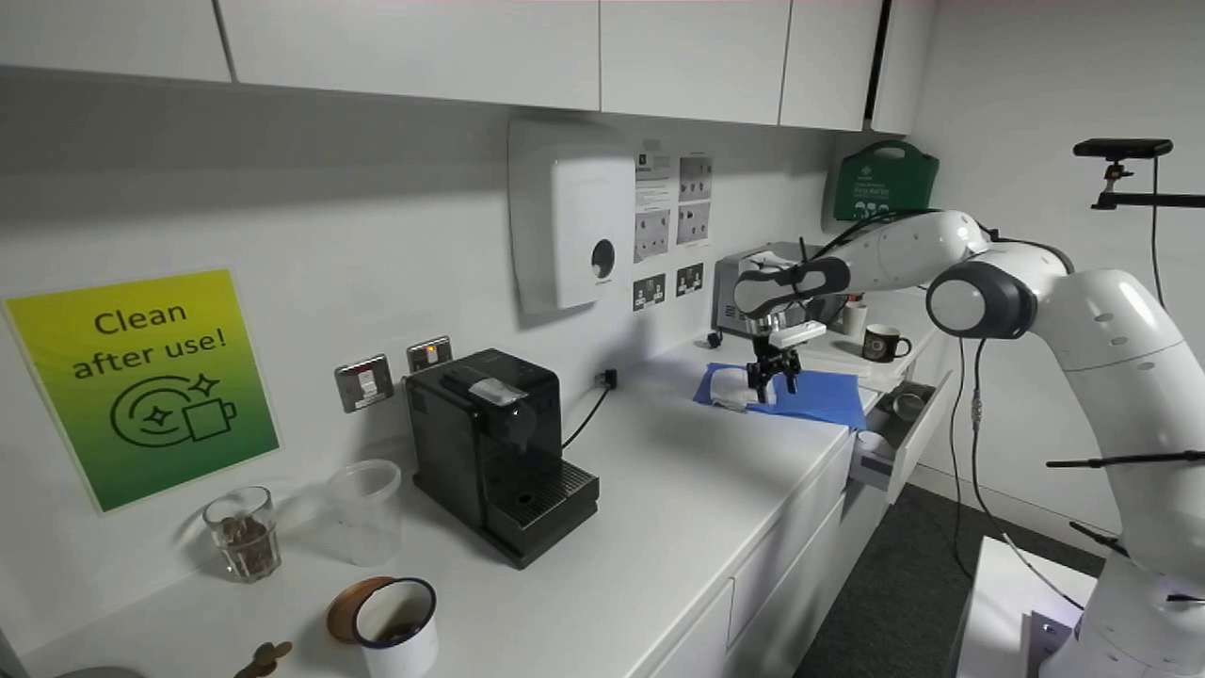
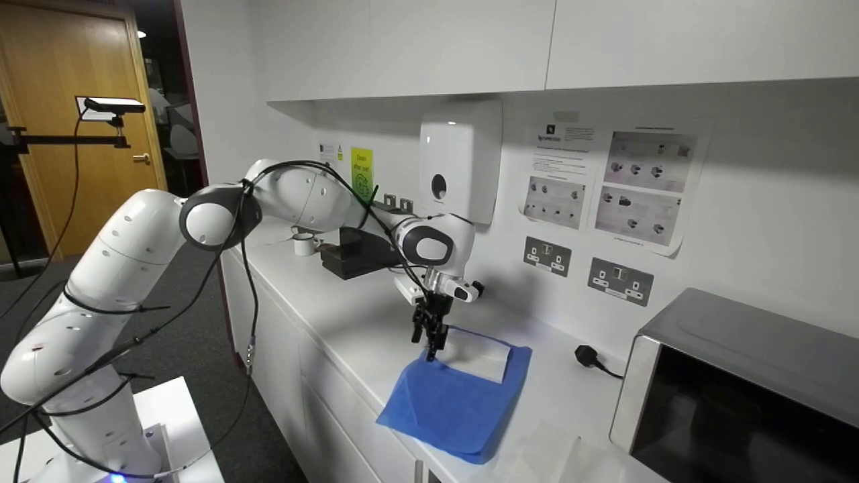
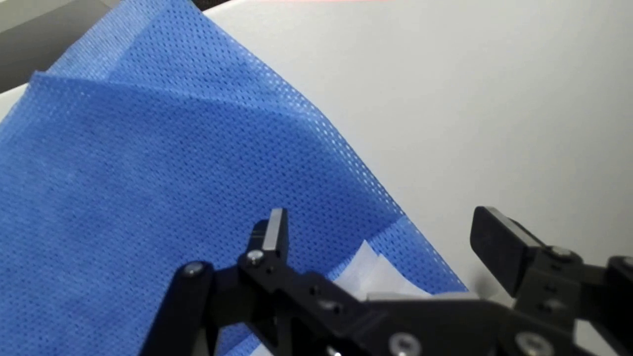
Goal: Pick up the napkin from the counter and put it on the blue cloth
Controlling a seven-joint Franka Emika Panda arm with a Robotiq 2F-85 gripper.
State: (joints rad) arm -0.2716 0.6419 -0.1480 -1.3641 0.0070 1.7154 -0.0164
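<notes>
The whitish napkin (image 1: 730,388) lies on the blue cloth (image 1: 817,400), near its wall-side part. It shows as a flat white piece in an exterior view (image 2: 478,357), and its corner shows in the wrist view (image 3: 366,272). The blue cloth (image 2: 456,406) is spread on the white counter (image 1: 650,471), one end reaching the front edge. My gripper (image 3: 381,222) is open, with its fingers wide apart and nothing between the tips. It points down just above the cloth, beside the napkin, in both exterior views (image 2: 425,345). The gripper body hides part of the napkin in the wrist view.
A microwave (image 2: 738,376) stands beyond the cloth by the wall. A black coffee machine (image 1: 499,452) stands further along the counter. A drawer (image 1: 908,433) is open near the cloth. A black mug (image 1: 882,344) and a plug (image 2: 587,355) are nearby. Wall cupboards (image 1: 687,56) hang above.
</notes>
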